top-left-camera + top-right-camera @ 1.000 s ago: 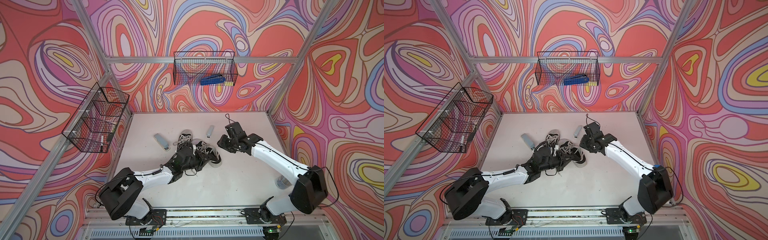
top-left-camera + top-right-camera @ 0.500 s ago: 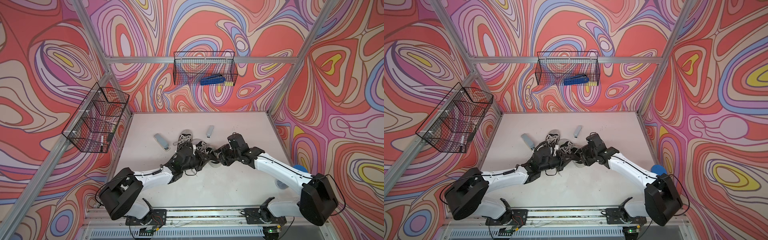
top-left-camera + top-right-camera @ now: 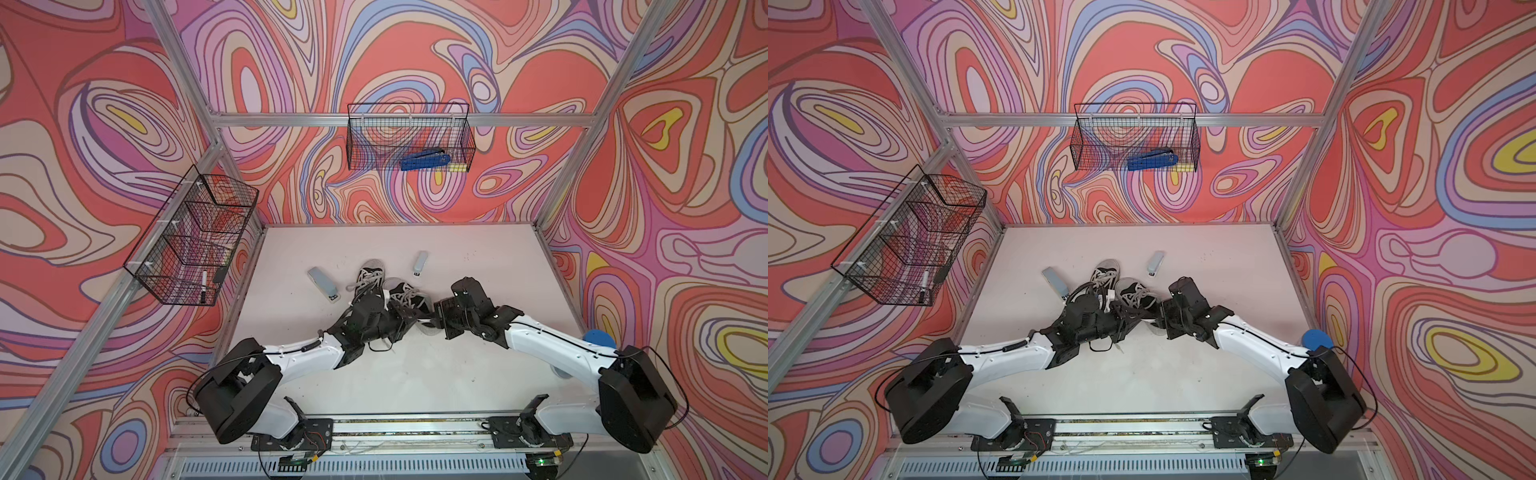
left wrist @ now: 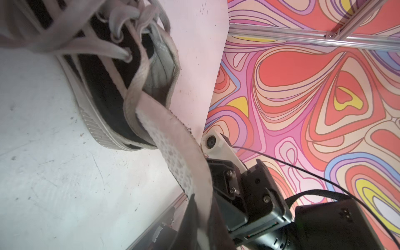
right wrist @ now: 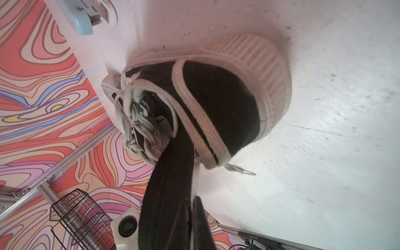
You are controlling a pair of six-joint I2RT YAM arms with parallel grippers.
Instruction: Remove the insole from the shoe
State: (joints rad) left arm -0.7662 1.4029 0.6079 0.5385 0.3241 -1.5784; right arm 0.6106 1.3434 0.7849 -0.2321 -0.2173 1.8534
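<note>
Left wrist view shows the pale, dimpled underside of the insole [image 4: 177,151] curling out of the heel opening of the black shoe [image 4: 104,91], which lies on the white surface [image 4: 43,173]. The insole's free end runs into the right tool [image 3: 439,318], which is clenched on it. The left tool [image 3: 409,319] sits just beside that same end; whether it is clamped or released I cannot tell. A second shoe [image 3: 371,272] lies just beside the first.

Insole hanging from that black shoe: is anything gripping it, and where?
The right end effector pinches the insole by its end pulled out of the shoe. The left end effector: cannot tell.
</note>
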